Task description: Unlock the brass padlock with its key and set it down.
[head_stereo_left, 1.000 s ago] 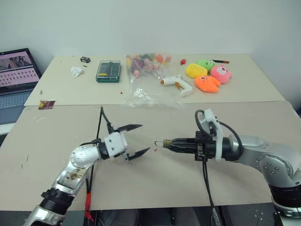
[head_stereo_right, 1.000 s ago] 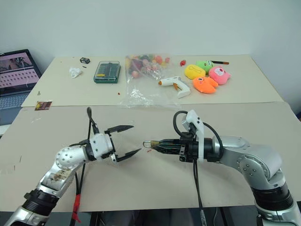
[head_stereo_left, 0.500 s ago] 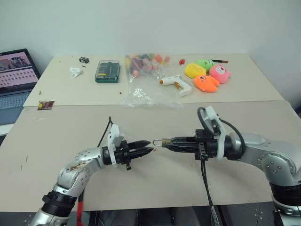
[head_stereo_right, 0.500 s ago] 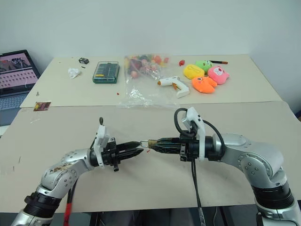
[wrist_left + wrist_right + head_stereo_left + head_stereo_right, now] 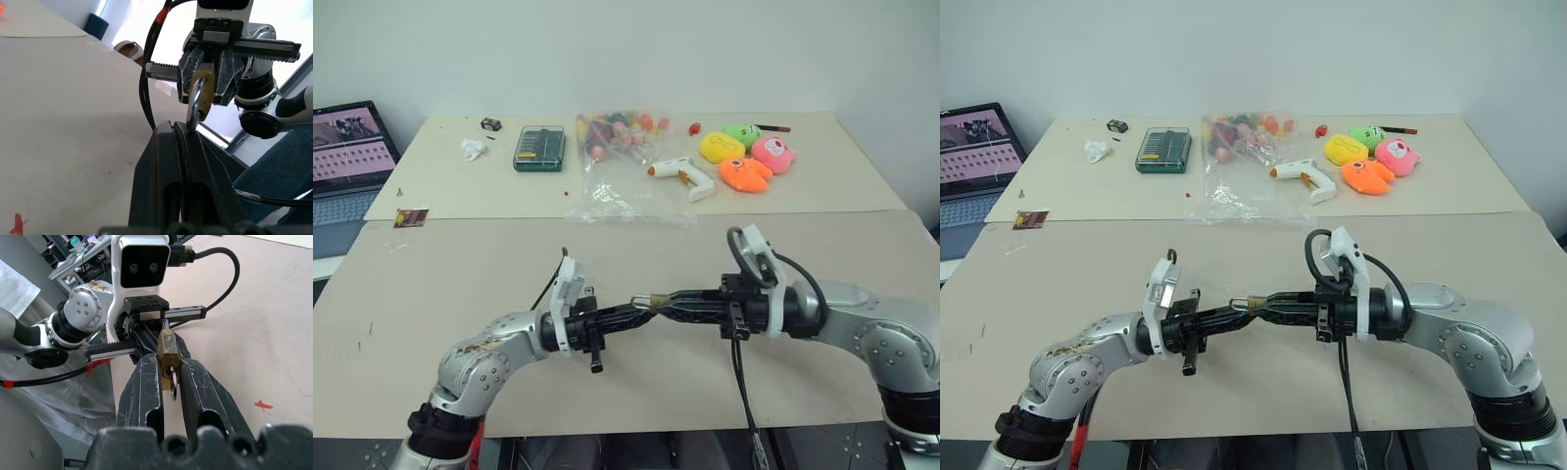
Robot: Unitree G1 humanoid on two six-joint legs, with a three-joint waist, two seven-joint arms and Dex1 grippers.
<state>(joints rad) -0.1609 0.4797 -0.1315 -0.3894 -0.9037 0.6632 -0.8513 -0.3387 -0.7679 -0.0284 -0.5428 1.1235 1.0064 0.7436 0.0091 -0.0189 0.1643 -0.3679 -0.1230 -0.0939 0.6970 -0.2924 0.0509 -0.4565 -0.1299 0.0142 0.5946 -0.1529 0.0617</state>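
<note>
The brass padlock point(image 5: 166, 348) is held above the table between the fingers of my right gripper point(image 5: 668, 299), which is shut on its body. A small silvery key point(image 5: 172, 382) sticks out of the padlock's base, between the right fingers point(image 5: 145, 382). The padlock's thin silvery shackle point(image 5: 194, 105) points toward my left gripper point(image 5: 641, 307), and its end sits in the tips of the left fingers point(image 5: 166, 147), which are shut on it. The two grippers meet tip to tip over the middle of the near table.
A laptop stands to the left of the tables. On the far table lie a green tool case point(image 5: 539, 148), a plastic bag of colourful items point(image 5: 617, 147), a white glue gun point(image 5: 683, 174) and plush toys point(image 5: 744, 157). A red speck point(image 5: 262, 405) marks the tabletop under the grippers.
My left gripper went from wide open to shut, rolled over, and moved right until its tips met the padlock's shackle. The right gripper kept still with the padlock.
</note>
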